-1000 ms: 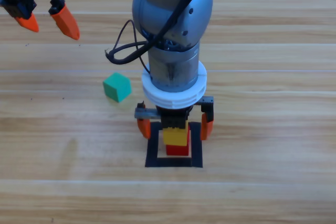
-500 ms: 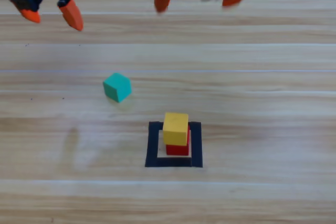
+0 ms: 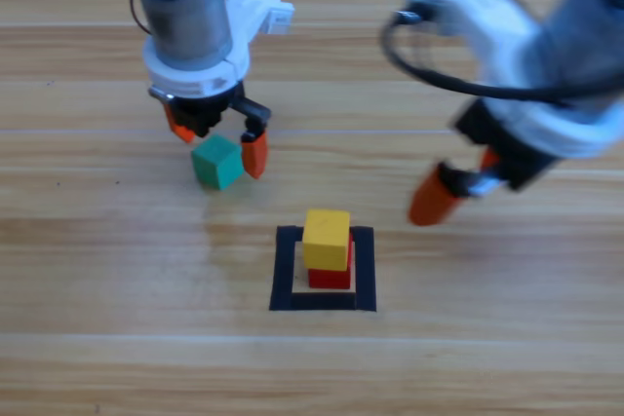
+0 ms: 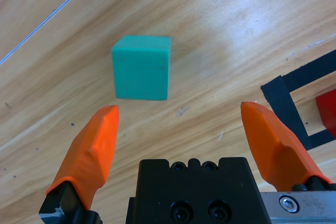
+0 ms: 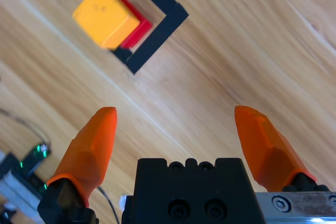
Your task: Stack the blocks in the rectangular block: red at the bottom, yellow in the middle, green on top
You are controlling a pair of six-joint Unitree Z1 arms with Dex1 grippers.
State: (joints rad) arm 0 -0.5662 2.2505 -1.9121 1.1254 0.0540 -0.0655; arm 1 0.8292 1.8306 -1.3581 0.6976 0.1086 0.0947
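So the yellow cube (image 3: 327, 239) sits on the red cube (image 3: 331, 276) inside the black tape square (image 3: 284, 272), near the middle of the table (image 3: 507, 358); two thirds done, by the look of it. The green cube (image 3: 216, 162) is alone on the wood, to the left of the square and a bit farther back.

The left gripper (image 3: 216, 142) hangs right over the green cube with its jaws spread wide and nothing in them; the left wrist view shows the cube ahead of the tips, not between them yet. The right gripper (image 5: 176, 127) is off to the right of the stack, jaws apart and empty too.

The green cube sits nearly square to the jaws, so a close should grip it flat. What could go sideways: the yellow cube looks a touch offset on the red, so a heavy or off-centre drop could topple the lot.
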